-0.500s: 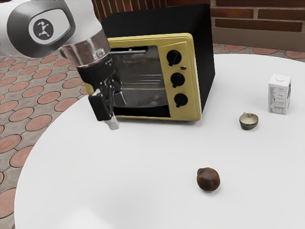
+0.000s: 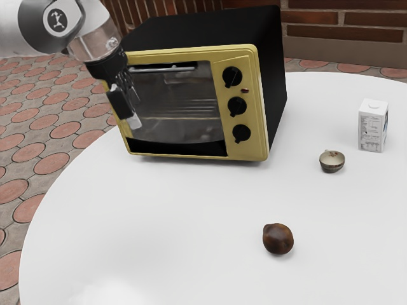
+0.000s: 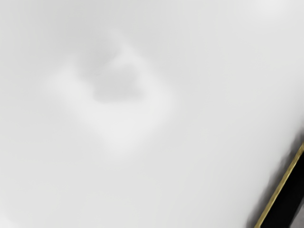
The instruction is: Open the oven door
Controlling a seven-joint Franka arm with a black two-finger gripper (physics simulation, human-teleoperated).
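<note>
Tool [image 2: 130, 116], wide or narrow I cannot tell, has shifted toward the exterior view's eleven o'clock, the closed oven door [image 2: 175, 105]'s handle [image 2: 164, 68] ungrasped at the tool's one o'clock.

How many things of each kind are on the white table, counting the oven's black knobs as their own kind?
Oven: 1
Black knobs: 3
Small bowl: 1
White carton: 1
Round brown object: 1
Total: 7
</note>
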